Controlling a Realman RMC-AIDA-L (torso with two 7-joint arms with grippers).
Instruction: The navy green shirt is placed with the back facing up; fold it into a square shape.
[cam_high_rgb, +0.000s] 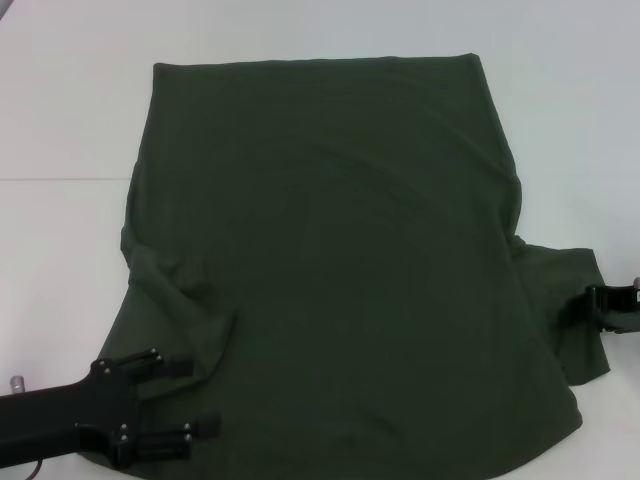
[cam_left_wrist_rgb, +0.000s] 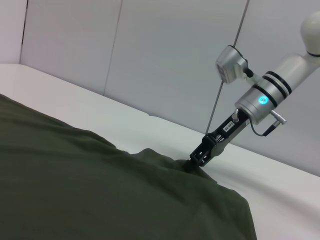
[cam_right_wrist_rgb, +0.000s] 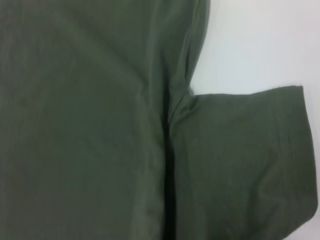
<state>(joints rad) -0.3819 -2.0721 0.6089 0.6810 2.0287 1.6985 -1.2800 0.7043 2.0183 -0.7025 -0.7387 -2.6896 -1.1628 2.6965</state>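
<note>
In the head view, the navy green shirt (cam_high_rgb: 330, 270) lies spread on the white tabletop (cam_high_rgb: 60, 120), its long axis running away from the robot, straight hem at the far end. The left pincer (cam_high_rgb: 185, 400) sits at the near left edge, over the folded-in sleeve, fingers parted wide with nothing between them; the cloth lies straight ahead of it, toward the middle. The right pincer (cam_high_rgb: 600, 303) is at the right sleeve's outer edge, touching the fabric, so each arm is nearest its own sleeve.

The left wrist view adds what the head view cuts off: the right pincer (cam_left_wrist_rgb: 199, 159) comes down steeply with its tips at a small raised ridge of cloth, seemingly closed on it, though the fingers are hard to separate.

The right wrist view shows only the right sleeve (cam_right_wrist_rgb: 245, 160) lying flat beside the body seam, no fingers visible.
</note>
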